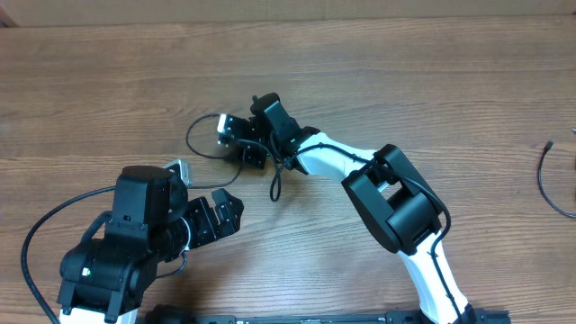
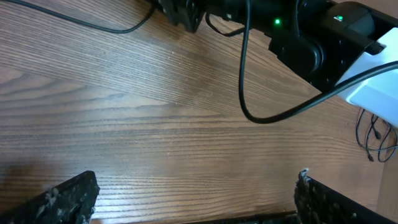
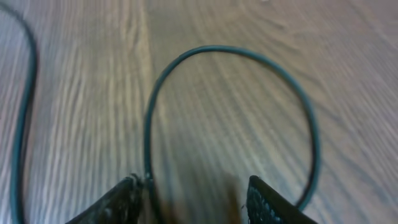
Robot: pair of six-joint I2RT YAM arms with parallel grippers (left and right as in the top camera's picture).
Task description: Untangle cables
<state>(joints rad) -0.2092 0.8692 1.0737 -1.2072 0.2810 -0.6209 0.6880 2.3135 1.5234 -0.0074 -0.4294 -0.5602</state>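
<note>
The cable [image 1: 188,137] I am working on lies flat on the wooden table [image 1: 405,72] as a thin black loop. It bulges toward 9 o'clock from my right gripper [image 1: 236,139]. In my right wrist view the loop [image 3: 230,53] arches toward 12 o'clock ahead of that gripper [image 3: 193,204]. One strand comes down right against the inner edge of the finger at 7 o'clock. My right jaws stand roughly half apart with bare wood between them and are not clamped on anything. I cannot tell whether the strand actually touches the finger.

A second cable [image 1: 541,180] curls well apart from the first, at the table's 3 o'clock edge.

My left gripper [image 1: 220,216] sits near 6 o'clock of the right one. Its jaws are spread as wide as they go, holding nothing, with only wood grain between them.
</note>
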